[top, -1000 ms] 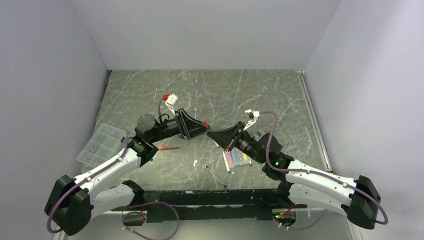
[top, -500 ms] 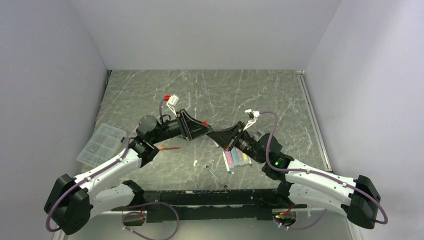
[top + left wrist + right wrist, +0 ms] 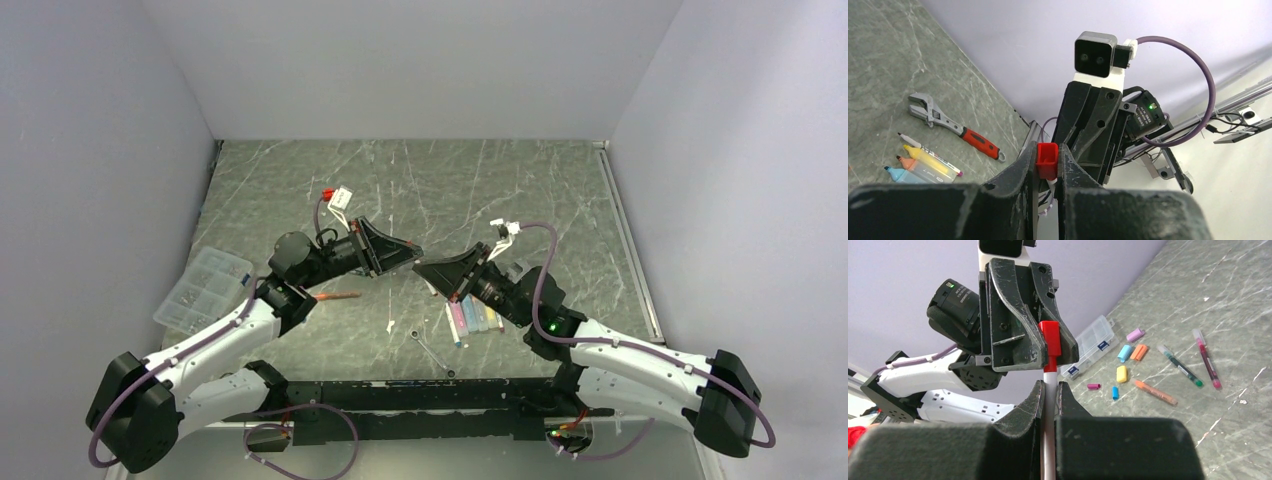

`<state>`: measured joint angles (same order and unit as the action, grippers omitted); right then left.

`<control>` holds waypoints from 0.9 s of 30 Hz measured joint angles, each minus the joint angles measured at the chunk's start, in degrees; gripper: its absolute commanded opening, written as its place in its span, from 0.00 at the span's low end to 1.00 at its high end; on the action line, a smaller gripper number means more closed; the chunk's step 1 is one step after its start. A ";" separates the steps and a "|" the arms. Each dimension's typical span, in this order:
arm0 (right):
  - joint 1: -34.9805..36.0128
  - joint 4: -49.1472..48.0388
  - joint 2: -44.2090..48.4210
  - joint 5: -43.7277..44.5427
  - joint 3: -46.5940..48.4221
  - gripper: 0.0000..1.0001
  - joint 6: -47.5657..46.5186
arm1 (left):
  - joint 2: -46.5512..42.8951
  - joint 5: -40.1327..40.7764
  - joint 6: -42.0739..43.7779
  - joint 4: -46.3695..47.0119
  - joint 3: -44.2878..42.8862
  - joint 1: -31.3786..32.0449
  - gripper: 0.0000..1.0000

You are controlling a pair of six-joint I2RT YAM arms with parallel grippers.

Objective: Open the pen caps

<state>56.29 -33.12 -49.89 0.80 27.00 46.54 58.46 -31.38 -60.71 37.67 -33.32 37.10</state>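
Note:
My left gripper (image 3: pixel 410 250) is shut on a red pen cap (image 3: pixel 1047 160), pinched between both fingers (image 3: pixel 1020 172). My right gripper (image 3: pixel 421 269) faces it, shut on the thin white barrel of the same pen (image 3: pixel 1049 390). In the right wrist view the red cap (image 3: pixel 1050 338) sits at the barrel's top end, inside the left gripper's fingers. I cannot tell whether it has come free. Both grippers hang above the table's middle. Several loose caps lie on the table: purple (image 3: pixel 1135 334), blue (image 3: pixel 1124 353), orange (image 3: pixel 1139 351), yellow (image 3: pixel 1121 374).
A row of pastel highlighters (image 3: pixel 472 317) lies under the right arm, with a silver wrench (image 3: pixel 432 355) near the front edge. A clear organiser box (image 3: pixel 202 288) sits at the left and an orange marker (image 3: pixel 338 296) beside it. A red-handled wrench (image 3: pixel 955 128) lies past the highlighters.
The left gripper closed in on the right gripper, then shut on the red cap. The right arm has hardly moved.

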 measured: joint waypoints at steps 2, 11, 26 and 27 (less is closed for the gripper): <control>0.00 -0.04 -0.22 -0.74 0.00 0.00 -0.09 | -0.02 0.00 0.04 -0.55 -0.04 0.02 0.00; -2.49 5.60 -1.01 -8.46 3.76 0.40 0.35 | -0.07 -4.07 3.50 -5.90 -4.00 -0.42 0.00; -8.90 14.56 1.33 -27.26 8.39 0.21 2.75 | 3.28 -17.62 6.97 -5.86 -10.01 -0.04 0.00; -9.09 14.21 1.31 -28.04 8.39 0.21 3.06 | 3.32 -17.97 7.04 -5.88 -10.05 -0.04 0.00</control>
<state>47.20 -18.92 -48.58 -27.24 35.40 49.60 61.78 -49.34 -53.67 31.79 -43.38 37.06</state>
